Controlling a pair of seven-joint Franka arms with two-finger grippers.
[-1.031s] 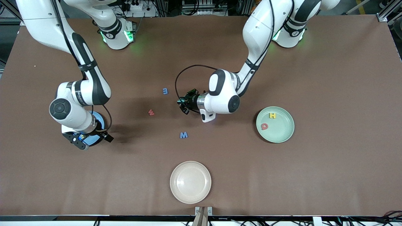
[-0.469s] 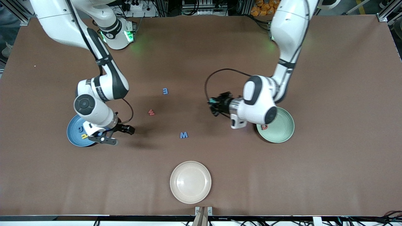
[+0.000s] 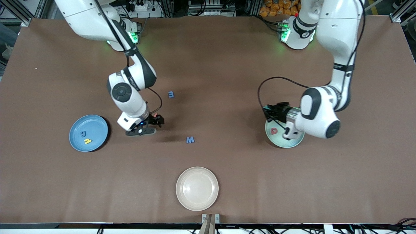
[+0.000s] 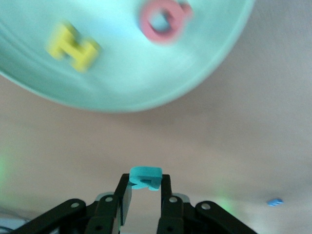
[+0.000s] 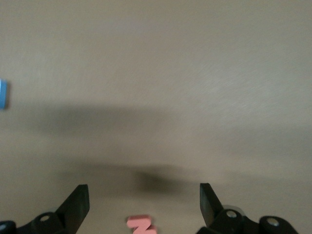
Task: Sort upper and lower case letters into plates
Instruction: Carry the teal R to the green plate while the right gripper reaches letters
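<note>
Done: blue plate (image 3: 88,133) has two letters; green plate (image 4: 126,63) has H (image 4: 73,46) and a red letter (image 4: 163,19).
Left gripper (image 4: 145,195): clenched on teal letter (image 4: 145,177), by the green plate.
Right gripper (image 5: 144,204): spread wide over red w (image 5: 141,224).
Left: blue m (image 3: 171,94), blue M (image 3: 190,140).

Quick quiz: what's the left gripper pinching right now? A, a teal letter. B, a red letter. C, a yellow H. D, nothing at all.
A: in the left wrist view the left gripper is shut on a teal letter, while the yellow H and a red letter lie in the mint green plate.
</note>
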